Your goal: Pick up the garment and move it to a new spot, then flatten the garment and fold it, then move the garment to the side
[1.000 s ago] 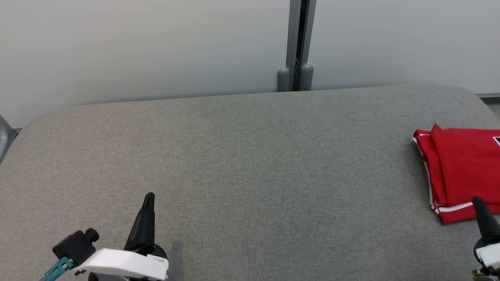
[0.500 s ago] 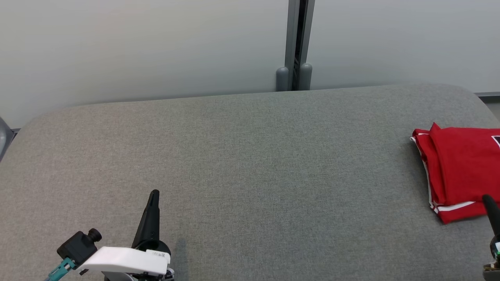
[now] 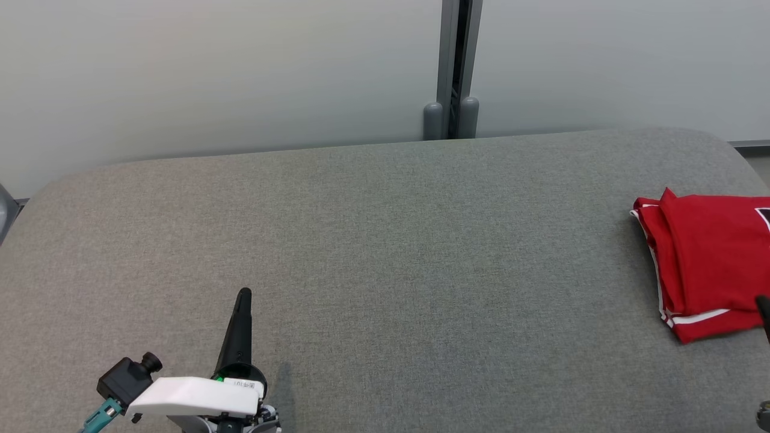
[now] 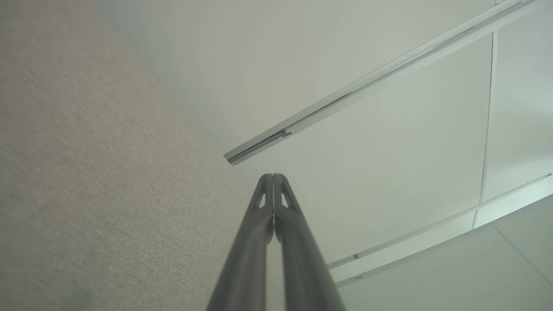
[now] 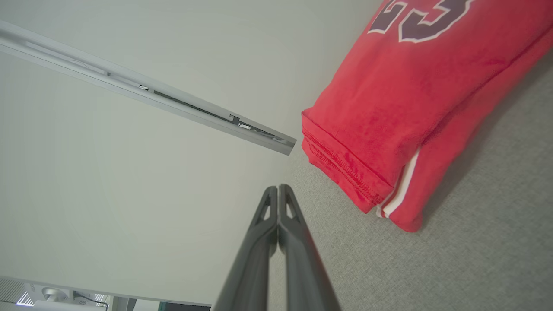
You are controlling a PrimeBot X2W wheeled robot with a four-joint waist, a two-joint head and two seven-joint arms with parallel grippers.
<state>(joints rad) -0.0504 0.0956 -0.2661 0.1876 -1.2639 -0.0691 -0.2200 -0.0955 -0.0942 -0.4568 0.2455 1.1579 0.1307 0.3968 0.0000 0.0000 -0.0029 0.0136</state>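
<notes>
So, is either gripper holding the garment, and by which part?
Nothing is held. The left gripper and right gripper are shut and empty; the folded garment lies free on the surface.

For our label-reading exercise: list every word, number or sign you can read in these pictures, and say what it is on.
"23", probably; upside down and cut off: numerals on the red garment.
Small label on the left arm's white cover: too small to read.

Grey fabric bench (image 3: 385, 240) is backed by pale wall panels (image 3: 210, 72), split by vert. metal post (image 3: 448, 60).
</notes>
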